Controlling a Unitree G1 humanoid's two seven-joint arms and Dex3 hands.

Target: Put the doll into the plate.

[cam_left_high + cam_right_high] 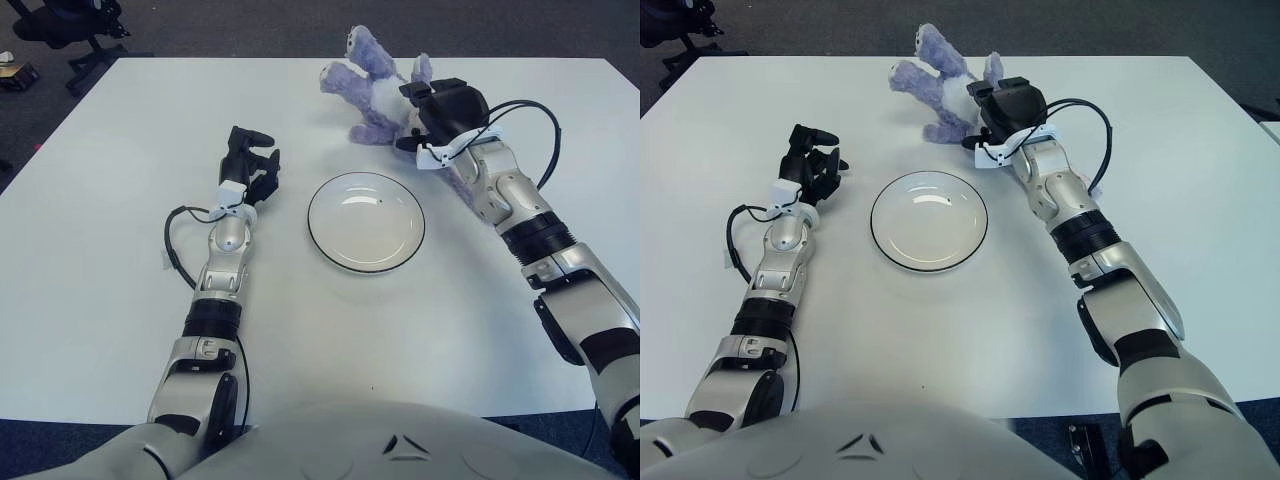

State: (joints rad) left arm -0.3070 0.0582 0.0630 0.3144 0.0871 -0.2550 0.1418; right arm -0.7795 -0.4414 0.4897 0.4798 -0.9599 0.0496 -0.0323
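Observation:
A purple plush doll (362, 88) lies at the far middle of the white table, legs pointing to the far left. My right hand (410, 118) sits on top of its head and torso, fingers spread to either side of the body without closing around it; the hand hides the doll's head. The white plate (316, 236) with a dark rim stands empty in the middle of the table, just in front of the doll. My left hand (250, 160) shows to the left of the plate, fingers loosely curled and holding nothing.
A black cable (173, 240) loops beside my left forearm. Another cable (540, 125) arches over my right forearm. A black office chair (70, 25) stands beyond the table's far left corner.

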